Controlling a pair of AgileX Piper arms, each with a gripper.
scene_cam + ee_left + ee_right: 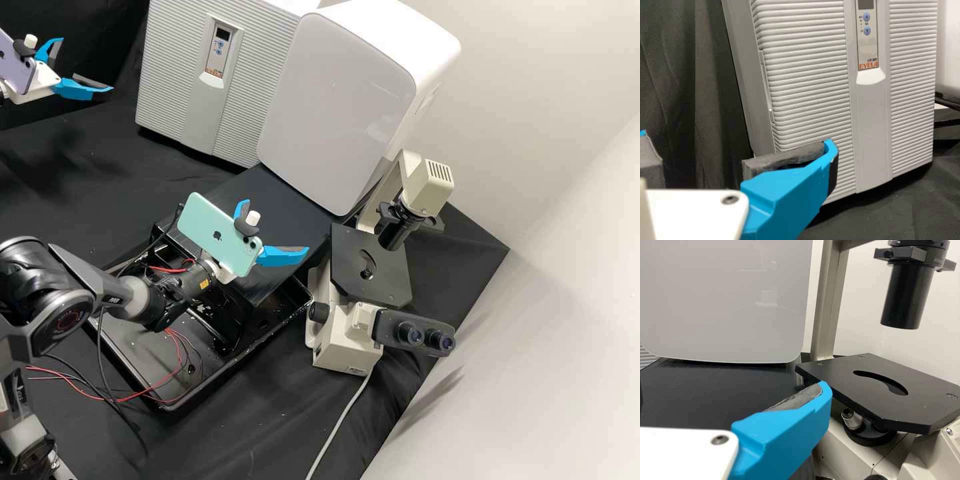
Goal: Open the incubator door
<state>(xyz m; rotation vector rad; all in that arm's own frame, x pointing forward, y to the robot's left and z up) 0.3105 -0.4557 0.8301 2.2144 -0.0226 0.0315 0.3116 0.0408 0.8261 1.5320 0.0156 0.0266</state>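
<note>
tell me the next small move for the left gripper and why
Probably ease the left gripper toward the slot along the ribbed door's side edge: it is open, the door looks shut, and that slot may be the handhold.

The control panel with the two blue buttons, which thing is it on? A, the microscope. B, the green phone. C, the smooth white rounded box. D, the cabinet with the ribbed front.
D: the control panel with its two blue buttons is set into the front of the ribbed cabinet, with ribbing on both sides of that middle strip.
</note>
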